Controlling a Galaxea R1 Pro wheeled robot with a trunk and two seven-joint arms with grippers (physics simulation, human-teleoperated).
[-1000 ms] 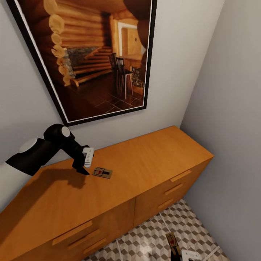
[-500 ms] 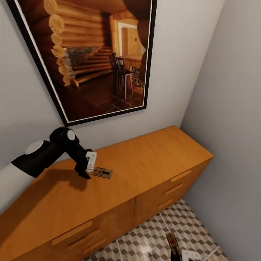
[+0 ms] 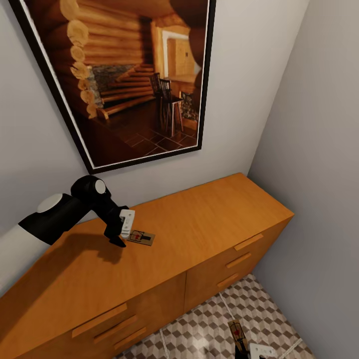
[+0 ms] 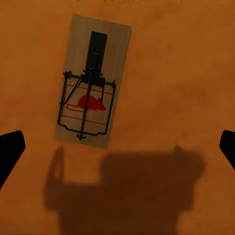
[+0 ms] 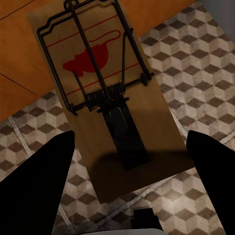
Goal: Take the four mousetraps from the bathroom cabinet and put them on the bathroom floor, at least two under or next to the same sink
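One mousetrap (image 3: 140, 237), a small wooden board with dark wire and a red mouse print, lies flat on the top of the orange-brown cabinet (image 3: 209, 219). My left gripper (image 3: 122, 233) hangs just left of it, pointing down. In the left wrist view the same mousetrap (image 4: 93, 81) lies ahead of the open left gripper (image 4: 117, 147), whose fingertips (image 4: 10, 152) stand far apart and short of the board. Low at the right, my right gripper (image 3: 244, 349) is shut on a second mousetrap (image 3: 238, 335), held above the cube-patterned bathroom floor (image 3: 204, 334). In the right wrist view, that mousetrap (image 5: 103, 98) sits between the black fingers (image 5: 46, 186).
A large framed picture (image 3: 129, 75) of a log cabin interior hangs on the wall above the cabinet. A grey side wall (image 3: 319, 174) closes the corner at the right. The cabinet front has drawers with bar handles (image 3: 248, 242).
My left gripper has moved a little to the right and lower, closer to the mousetrap on the cabinet top. The right gripper and its mousetrap have stayed put.
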